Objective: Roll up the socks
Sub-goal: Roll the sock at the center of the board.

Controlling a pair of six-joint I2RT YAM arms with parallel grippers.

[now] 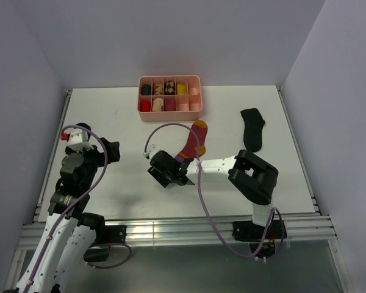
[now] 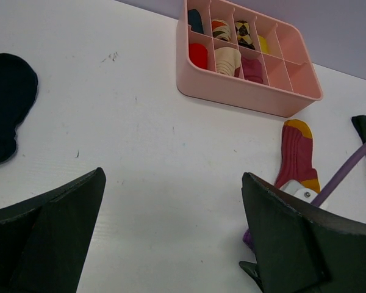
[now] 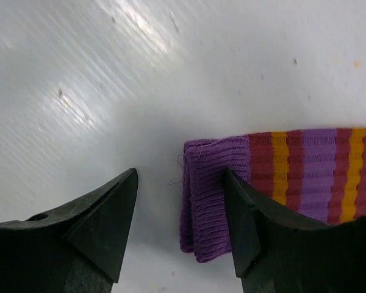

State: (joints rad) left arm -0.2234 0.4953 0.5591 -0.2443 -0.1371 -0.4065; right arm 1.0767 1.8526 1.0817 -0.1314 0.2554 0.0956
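The right gripper (image 3: 180,176) stands with fingers spread either side of the striped sock's (image 3: 305,174) folded purple cuff, which lies against one finger, unpinched. From there the sock stretches lengthwise away toward the pink tray (image 1: 169,101). The left gripper (image 2: 172,177), wide open and empty, sits well off to the side.

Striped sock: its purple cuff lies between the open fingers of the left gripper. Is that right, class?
No. The purple cuff of the striped sock lies between the open fingers of the right gripper, not the left gripper. The right wrist view shows it.
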